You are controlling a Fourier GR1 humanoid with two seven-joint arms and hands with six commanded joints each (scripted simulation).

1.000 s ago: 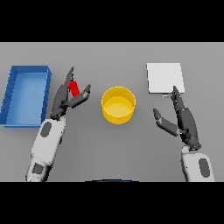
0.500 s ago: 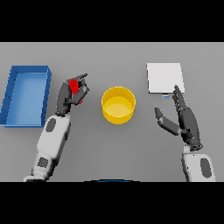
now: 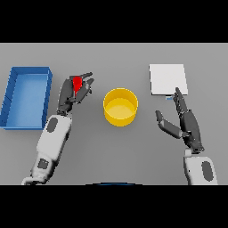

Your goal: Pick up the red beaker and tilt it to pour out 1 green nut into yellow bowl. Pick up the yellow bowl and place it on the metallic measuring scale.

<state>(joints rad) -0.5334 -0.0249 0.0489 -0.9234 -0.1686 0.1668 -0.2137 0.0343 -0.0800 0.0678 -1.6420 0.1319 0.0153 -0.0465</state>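
Left robot hand (image 3: 73, 91) around red beaker (image 3: 77, 83) (fingers curled)

I am looking at a plain grey table (image 3: 116, 160) with no pattern on it. The beaker (image 3: 77, 83) is showing bright red between the dark fingers (image 3: 85, 87) of my left hand (image 3: 71, 92). The bowl (image 3: 120, 106) is glowing yellow, a shade deeper inside. The tray (image 3: 13, 89) at the left is reading solid blue. The scale (image 3: 167, 79) at the far right is appearing pale grey-white. My right hand (image 3: 187, 124) is showing dark, and both arms white and grey.
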